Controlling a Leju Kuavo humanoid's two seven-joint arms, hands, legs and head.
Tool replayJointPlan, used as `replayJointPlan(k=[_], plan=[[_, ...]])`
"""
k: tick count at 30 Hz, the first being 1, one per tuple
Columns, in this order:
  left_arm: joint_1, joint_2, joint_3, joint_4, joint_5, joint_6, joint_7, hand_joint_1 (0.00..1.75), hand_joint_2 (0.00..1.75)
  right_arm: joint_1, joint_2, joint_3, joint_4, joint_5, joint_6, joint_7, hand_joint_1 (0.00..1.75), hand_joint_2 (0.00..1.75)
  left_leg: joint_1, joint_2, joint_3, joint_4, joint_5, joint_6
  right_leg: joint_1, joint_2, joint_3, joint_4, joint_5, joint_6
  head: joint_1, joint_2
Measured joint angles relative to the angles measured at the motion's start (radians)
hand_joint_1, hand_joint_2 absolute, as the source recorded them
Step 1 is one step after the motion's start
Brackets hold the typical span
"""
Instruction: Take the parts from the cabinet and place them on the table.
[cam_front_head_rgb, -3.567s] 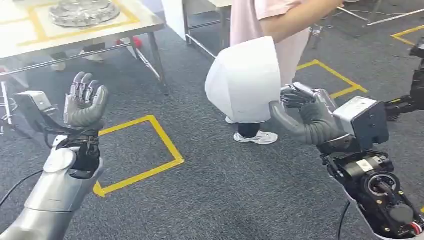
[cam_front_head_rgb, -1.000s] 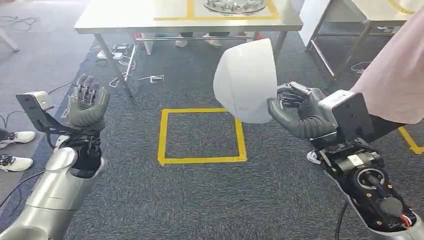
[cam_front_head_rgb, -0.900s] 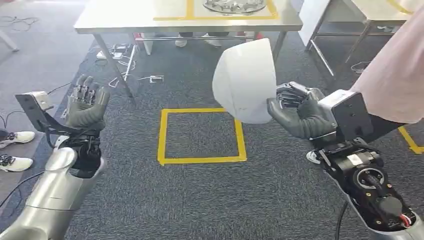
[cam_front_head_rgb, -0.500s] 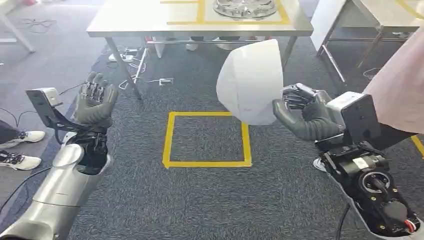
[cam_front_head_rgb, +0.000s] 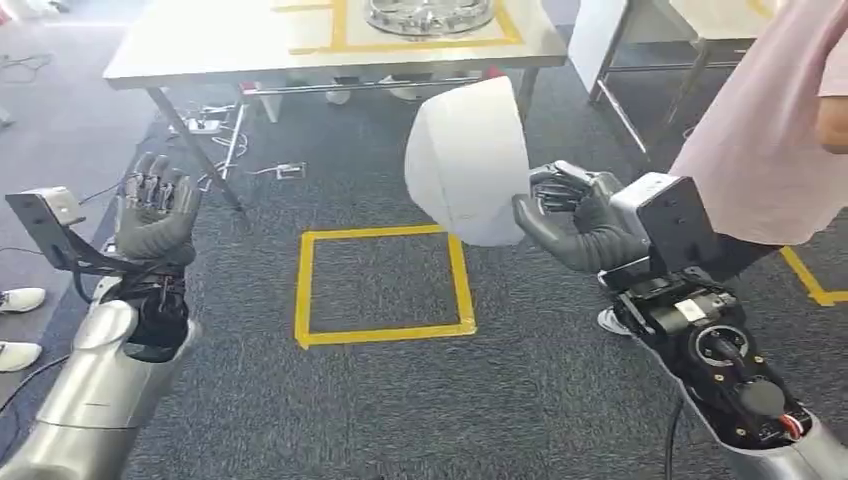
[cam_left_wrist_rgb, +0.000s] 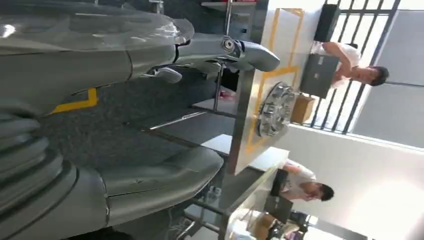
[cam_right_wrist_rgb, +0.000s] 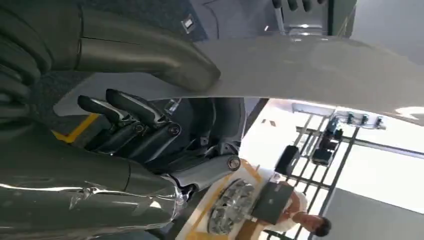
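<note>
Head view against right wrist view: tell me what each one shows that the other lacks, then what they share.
Head view alone: the left robot hand raised, holding nothing, fingers apart; the yellow tape square on the carpet; a person's pink garment beside the right arm.

Right wrist view alone: a seated person beyond the table.

Both: the right robot hand gripping the white curved part, with the thumb pressed on its surface close up in the wrist view, and the steel table carrying the round metal tray.
</note>
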Motion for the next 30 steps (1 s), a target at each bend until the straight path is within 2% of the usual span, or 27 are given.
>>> replayJointPlan(k=[1,2,3,4,5,6,7,8,9,10,11,12,14,15,16,17,18,19,20,21,22,24,25,26,27,28,30], plan=[[-0.002,0.0,-0.001,0.0,0.002,0.0,0.0,0.0,1.75,-0.001,0.0,0.0,-0.001,0.0,0.0,0.002,1.75,1.75,-0.004,-0.001,0.006,-0.024,-0.004,0.0,0.001,0.002,-0.005,0.001,-0.002,0.004,0.002,0.0],[-0.003,0.0,-0.001,0.0,0.002,-0.001,0.0,0.0,1.75,0.001,0.0,0.0,-0.001,0.0,0.0,0.003,1.75,1.75,-0.006,0.0,0.005,-0.021,-0.006,-0.001,0.0,0.001,-0.005,-0.001,-0.003,0.01,-0.003,0.0],[-0.002,0.0,-0.001,0.0,0.002,-0.001,0.0,0.0,1.75,0.002,0.0,0.0,0.0,0.0,0.0,0.003,1.75,1.75,-0.008,-0.002,0.005,-0.022,-0.012,0.002,-0.003,0.0,-0.002,-0.006,-0.006,0.014,0.0,0.0],[-0.002,0.0,-0.001,0.0,0.002,-0.001,0.0,0.0,1.75,0.001,0.0,0.0,-0.001,0.0,0.0,0.003,1.75,1.75,-0.007,-0.002,0.009,-0.026,-0.013,0.005,-0.002,0.0,0.004,-0.011,-0.007,0.018,0.0,0.0],[-0.003,-0.002,-0.001,0.0,0.002,-0.001,0.0,0.0,1.75,0.001,0.0,-0.001,-0.004,0.0,0.0,0.003,1.75,1.75,0.005,-0.001,0.023,-0.039,-0.013,0.008,-0.002,-0.001,0.001,-0.008,-0.017,0.025,0.0,0.0],[-0.003,-0.001,-0.001,0.0,0.002,-0.001,0.0,0.0,1.75,0.0,0.0,-0.002,-0.004,0.0,0.0,0.002,1.75,1.75,0.004,-0.001,0.034,-0.041,-0.019,0.016,0.0,-0.003,-0.007,0.027,-0.035,0.028,0.009,0.0],[-0.005,-0.001,-0.001,0.0,0.002,-0.001,0.0,0.0,1.75,-0.001,0.0,-0.003,-0.004,0.0,0.0,0.002,1.75,1.75,0.004,-0.001,0.04,-0.041,-0.023,0.021,-0.001,-0.003,-0.038,0.097,-0.065,0.03,0.017,0.0],[-0.005,-0.001,-0.001,0.0,0.002,-0.001,0.0,0.0,1.75,0.001,0.0,-0.003,-0.003,0.0,0.0,0.003,1.75,1.75,0.004,-0.001,0.044,-0.041,-0.026,0.024,-0.002,-0.003,-0.087,0.191,-0.1,0.033,0.026,0.0],[-0.004,-0.002,-0.001,0.0,0.002,-0.001,0.0,0.0,1.75,0.004,0.0,-0.002,-0.003,0.0,0.0,0.003,1.75,1.75,0.003,-0.001,0.045,-0.041,-0.03,0.026,-0.002,-0.003,-0.137,0.276,-0.127,0.035,0.028,0.0],[-0.003,-0.002,-0.002,0.0,0.002,-0.001,0.0,0.0,1.75,0.004,0.0,-0.001,-0.003,-0.001,0.0,0.003,1.75,1.75,0.002,-0.002,0.047,-0.04,-0.033,0.026,-0.002,-0.003,-0.175,0.329,-0.135,0.038,0.03,0.0],[-0.001,-0.002,-0.003,0.0,0.002,0.0,0.0,0.0,1.75,0.005,0.0,-0.002,-0.001,-0.002,0.0,0.003,1.75,1.75,0.002,-0.004,0.05,-0.038,-0.037,0.025,-0.002,-0.003,-0.19,0.333,-0.115,0.038,0.034,0.0],[0.001,-0.001,-0.003,0.0,0.002,0.001,0.0,0.0,1.75,0.005,0.0,-0.002,-0.001,-0.003,0.0,0.003,1.75,1.75,0.002,-0.005,0.056,-0.036,-0.043,0.023,-0.002,-0.003,-0.177,0.28,-0.067,0.036,0.04,0.0],[0.001,-0.001,-0.003,0.0,0.002,0.002,0.0,0.0,1.75,0.003,0.0,-0.002,-0.001,-0.005,0.002,0.001,1.75,1.75,0.002,-0.008,0.07,-0.029,-0.057,0.018,-0.001,-0.003,-0.105,0.095,0.047,0.029,0.051,0.0],[0.001,-0.001,-0.003,0.0,0.002,0.002,0.0,0.0,1.75,0.003,0.0,-0.002,0.0,-0.006,0.002,0.001,1.75,1.75,0.002,-0.008,0.074,-0.027,-0.063,0.014,-0.001,-0.003,-0.079,0.029,0.065,0.024,0.057,0.0],[0.0,-0.001,-0.003,0.0,0.001,0.003,0.0,0.0,1.75,0.002,0.0,-0.002,0.001,-0.006,0.002,0.0,1.75,1.75,-0.005,-0.009,0.069,-0.023,-0.065,0.01,0.005,-0.002,-0.059,0.017,0.054,0.022,0.056,0.0],[0.001,-0.001,-0.003,0.0,0.001,0.005,0.0,0.0,1.75,0.0,0.0,-0.001,0.001,-0.007,0.003,-0.001,1.75,1.75,-0.005,-0.01,0.062,-0.02,-0.064,0.007,0.005,-0.002,-0.055,0.004,0.045,0.015,0.057,0.0],[0.003,-0.001,-0.003,0.0,0.001,0.006,0.0,0.0,1.75,0.001,0.0,-0.001,0.001,-0.007,0.004,-0.001,1.75,1.75,-0.003,-0.01,0.061,-0.022,-0.062,0.003,0.007,-0.001,-0.059,0.007,0.046,0.014,0.048,0.0],[0.004,-0.001,-0.004,-0.001,0.001,0.008,0.0,0.0,1.75,0.001,0.0,0.0,0.001,-0.007,0.005,-0.001,1.75,1.75,-0.003,-0.01,0.063,-0.027,-0.061,-0.002,0.008,-0.001,-0.058,0.007,0.044,0.008,0.046,0.0],[0.005,-0.001,-0.005,-0.003,0.001,0.008,0.0,0.0,1.75,0.0,0.0,-0.001,0.001,-0.007,0.005,-0.002,1.75,1.75,-0.01,-0.011,0.068,-0.025,-0.066,-0.008,-0.003,-0.002,-0.046,-0.006,0.047,0.003,0.046,0.0],[0.005,-0.001,-0.005,-0.003,0.001,0.01,0.0,0.0,1.75,0.0,0.0,-0.002,0.001,-0.007,0.005,-0.002,1.75,1.75,-0.005,-0.008,0.065,-0.008,-0.079,-0.013,-0.005,-0.001,-0.035,-0.014,0.048,-0.001,0.047,0.0],[0.002,0.0,-0.005,-0.003,0.001,0.009,0.0,0.0,1.75,-0.002,0.0,-0.002,0.001,-0.007,0.005,-0.002,1.75,1.75,-0.005,-0.006,0.037,0.043,-0.103,-0.018,-0.008,-0.004,-0.031,-0.015,0.046,-0.008,0.038,0.0],[0.005,0.001,-0.005,-0.003,0.001,0.009,0.0,0.0,1.75,-0.002,0.001,0.0,0.001,-0.007,0.005,-0.003,1.75,1.75,0.001,-0.006,-0.064,0.216,-0.166,-0.028,-0.008,-0.004,-0.029,-0.016,0.042,-0.013,0.022,0.0],[0.008,0.002,-0.005,-0.003,0.001,0.009,0.0,0.0,1.75,-0.002,0.001,0.001,0.002,-0.007,0.006,-0.003,1.75,1.75,0.004,-0.005,-0.112,0.287,-0.182,-0.032,-0.008,-0.004,-0.028,-0.015,0.039,-0.014,0.016,0.0],[0.012,0.002,-0.005,-0.003,0.001,0.009,0.0,0.0,1.75,-0.001,0.001,0.0,0.002,-0.007,0.006,-0.003,1.75,1.75,0.007,-0.004,-0.138,0.311,-0.171,-0.034,-0.009,-0.004,-0.026,-0.015,0.037,-0.013,0.013,0.0],[0.014,0.003,-0.005,-0.003,0.001,0.009,0.0,0.0,1.75,0.0,0.001,0.002,0.003,-0.007,0.006,-0.002,1.75,1.75,0.009,-0.004,-0.132,0.278,-0.136,-0.035,-0.01,-0.003,-0.022,-0.015,0.033,-0.011,0.01,0.0],[0.013,0.003,-0.005,-0.003,0.001,0.009,0.0,0.0,1.75,0.0,0.001,0.002,0.003,-0.007,0.007,-0.002,1.75,1.75,0.011,-0.003,-0.102,0.206,-0.087,-0.035,-0.011,-0.003,-0.015,-0.015,0.028,-0.009,0.006,0.0],[0.012,0.003,-0.005,-0.003,0.001,0.009,0.0,0.0,1.75,0.0,0.001,0.002,0.003,-0.007,0.006,-0.002,1.75,1.75,0.014,0.003,-0.011,0.015,0.009,-0.035,-0.013,-0.003,0.0,-0.015,0.014,0.002,-0.002,0.0]])
